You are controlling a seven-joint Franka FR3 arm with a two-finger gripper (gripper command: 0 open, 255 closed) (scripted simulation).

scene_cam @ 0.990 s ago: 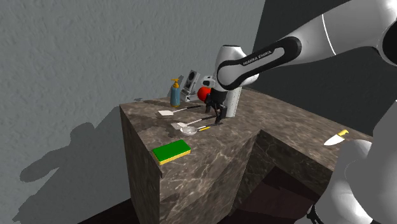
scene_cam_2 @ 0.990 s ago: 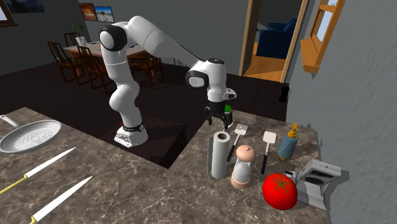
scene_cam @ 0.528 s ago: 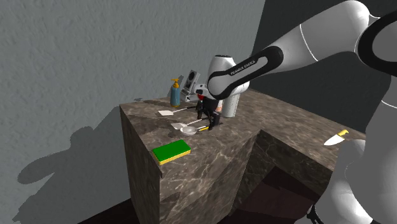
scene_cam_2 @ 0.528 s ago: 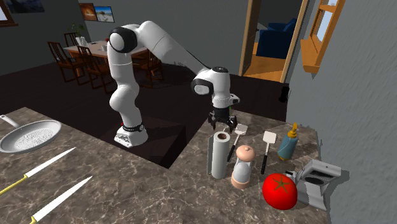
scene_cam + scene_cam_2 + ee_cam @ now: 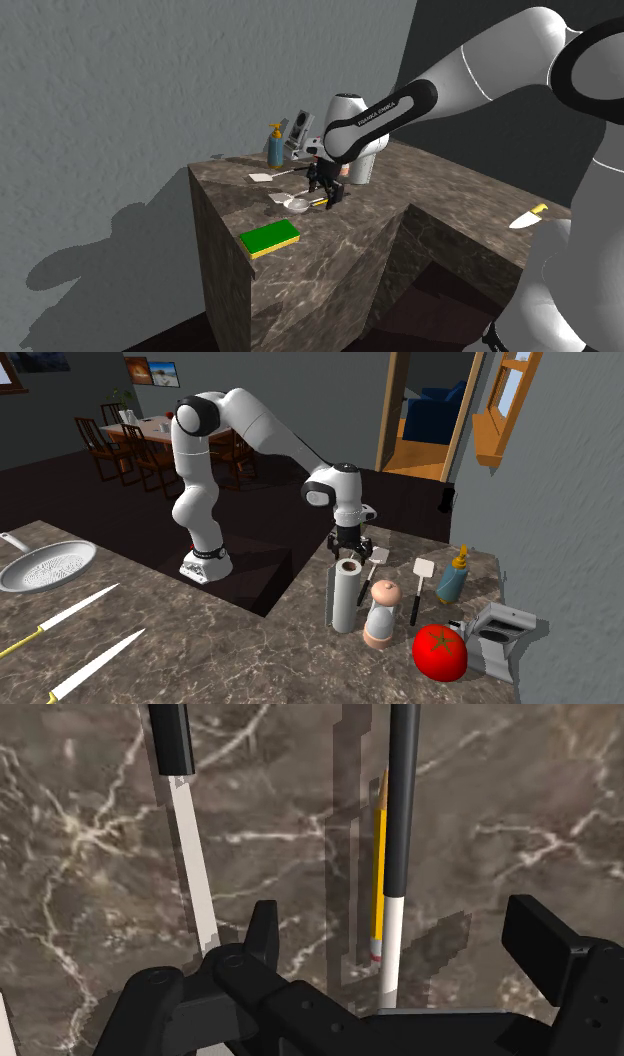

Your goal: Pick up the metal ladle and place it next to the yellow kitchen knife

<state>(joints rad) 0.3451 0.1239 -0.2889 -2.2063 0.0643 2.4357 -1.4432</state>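
I am keeping the end effector point(image 5: 400, 932) wide open, low over the counter point(image 5: 345, 240). The thin handle of the ladle point(image 5: 400, 804) is lying between the fingers, and I am not seeing contact yet. In the shoulder view its pale bowl is sitting near the middle of the frame. I am expecting a stiff, light tool that is heavier at the bowl and may swing, so I am aiming at the black grip. A yellow pencil point(image 5: 380, 864) is lying just beside it. The yellow kitchen knife point(image 5: 527, 216) is waiting well apart, at the right edge.
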